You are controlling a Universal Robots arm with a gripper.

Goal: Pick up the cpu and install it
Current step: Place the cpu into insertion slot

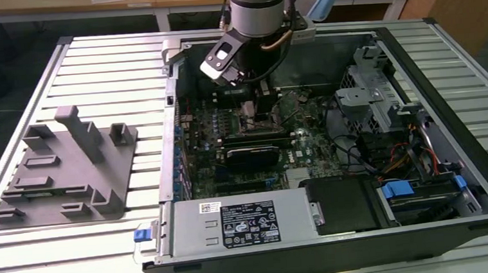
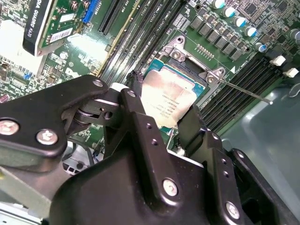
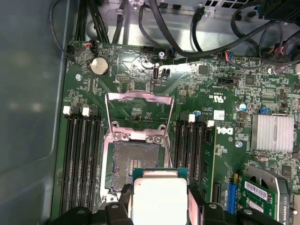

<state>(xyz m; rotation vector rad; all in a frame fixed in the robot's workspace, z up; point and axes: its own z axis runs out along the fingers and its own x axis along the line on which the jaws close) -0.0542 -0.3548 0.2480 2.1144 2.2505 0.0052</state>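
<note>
Exterior view: slatted metal surface (image 1: pixel 34 80) carries an open computer case (image 1: pixel 479 178), lying flat. A grey moulded tray (image 1: pixel 58 181) sits on the surface just beside the case, toward the exterior view's left. The arm (image 1: pixel 256 0) reaches down into the case over the green motherboard (image 1: pixel 305 145).

Second wrist view: tool (image 2: pixel 164 119) is narrow, its black fingers (image 2: pixel 140 124) clamped on two opposite edges of the cpu (image 2: pixel 171 96), silver top facing the camera.

First wrist view: socket (image 3: pixel 133 159) is open, load plate (image 3: pixel 138 110) flipped up. The cpu hangs over the socket's near edge. Cannot tell if it touches the socket. Thin metal lever (image 2: pixel 243 91) sticks out beside the socket.
</note>
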